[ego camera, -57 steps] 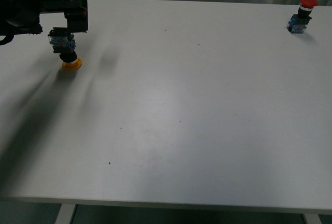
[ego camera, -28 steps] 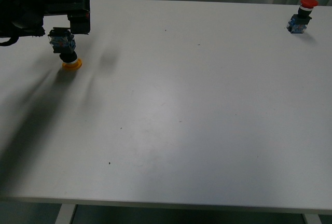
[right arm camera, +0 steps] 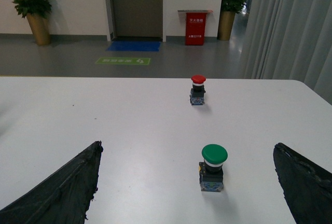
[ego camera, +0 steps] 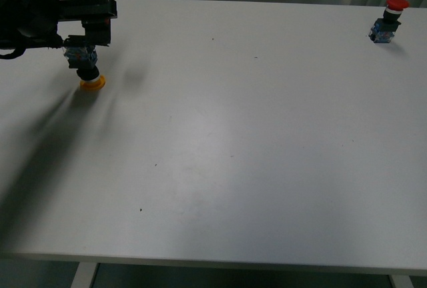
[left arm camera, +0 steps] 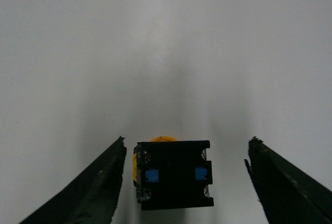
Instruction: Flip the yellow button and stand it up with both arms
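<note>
The button [ego camera: 85, 68] stands cap-down at the far left of the table [ego camera: 233, 135], unmoved over the last second. The left gripper [left arm camera: 187, 141] has come down closer to it (jaws wide, touching nothing). It stands unaided, but the flip is yet to be done. The right gripper [right arm camera: 187, 145] gapes empty.
</note>
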Robot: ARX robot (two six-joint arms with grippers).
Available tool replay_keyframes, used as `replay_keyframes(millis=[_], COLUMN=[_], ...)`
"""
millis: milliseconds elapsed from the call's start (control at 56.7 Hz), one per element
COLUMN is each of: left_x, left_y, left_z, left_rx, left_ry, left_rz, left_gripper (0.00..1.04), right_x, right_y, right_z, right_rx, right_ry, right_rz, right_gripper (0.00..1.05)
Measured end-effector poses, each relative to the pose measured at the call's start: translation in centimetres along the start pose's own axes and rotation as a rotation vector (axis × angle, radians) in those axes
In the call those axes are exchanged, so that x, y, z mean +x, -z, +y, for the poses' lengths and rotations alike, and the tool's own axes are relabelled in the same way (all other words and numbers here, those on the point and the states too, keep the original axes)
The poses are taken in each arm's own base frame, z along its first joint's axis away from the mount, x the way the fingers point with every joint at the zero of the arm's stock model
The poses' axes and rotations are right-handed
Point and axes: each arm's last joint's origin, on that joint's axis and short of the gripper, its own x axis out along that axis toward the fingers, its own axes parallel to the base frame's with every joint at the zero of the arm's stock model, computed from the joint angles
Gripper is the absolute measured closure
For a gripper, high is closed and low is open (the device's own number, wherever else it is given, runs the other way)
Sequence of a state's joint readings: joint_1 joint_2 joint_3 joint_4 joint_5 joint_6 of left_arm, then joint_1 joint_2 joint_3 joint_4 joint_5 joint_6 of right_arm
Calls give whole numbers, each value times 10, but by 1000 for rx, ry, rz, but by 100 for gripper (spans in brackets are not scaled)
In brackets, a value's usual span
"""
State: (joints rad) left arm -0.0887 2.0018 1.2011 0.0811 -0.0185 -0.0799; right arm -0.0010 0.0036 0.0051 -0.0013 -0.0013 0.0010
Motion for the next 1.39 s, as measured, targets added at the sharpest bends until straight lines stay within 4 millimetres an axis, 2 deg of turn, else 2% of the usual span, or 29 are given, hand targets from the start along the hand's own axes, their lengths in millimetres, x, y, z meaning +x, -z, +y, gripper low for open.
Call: replay_keyframes(millis=[194, 282, 582, 671, 812, 971, 1129, 1394], left_x=[0, 0, -6, -17, -45, -66, -76, -83], left_y=[0, -2, -5, -9, -19, -20, -21, -27], left_z=[1, 1, 1, -2, -10, -32, -56, -93], left_rx=[-3, -6, -66, -126, -278, -483, -685, -877], left_ry=[-4, -4, 92, 175, 400, 696, 916, 1194], left_rz=[9, 7, -17, -46, -137, -205, -250, -255], left_gripper=[63, 70, 71, 71, 71, 71, 71, 71], right_x=[0, 0, 0, 0, 0, 0, 0, 0], right_y=[0, 0, 0, 0, 0, 0, 0, 0], right_z=[0, 0, 0, 0, 0, 0, 0, 0], right_rx=[0, 0, 0, 0, 0, 0, 0, 0], right_ry=[0, 0, 0, 0, 0, 0, 0, 0], right_rz=[0, 0, 0, 0, 0, 0, 0, 0], right_gripper=[7, 7, 7, 7, 7, 7, 7, 7])
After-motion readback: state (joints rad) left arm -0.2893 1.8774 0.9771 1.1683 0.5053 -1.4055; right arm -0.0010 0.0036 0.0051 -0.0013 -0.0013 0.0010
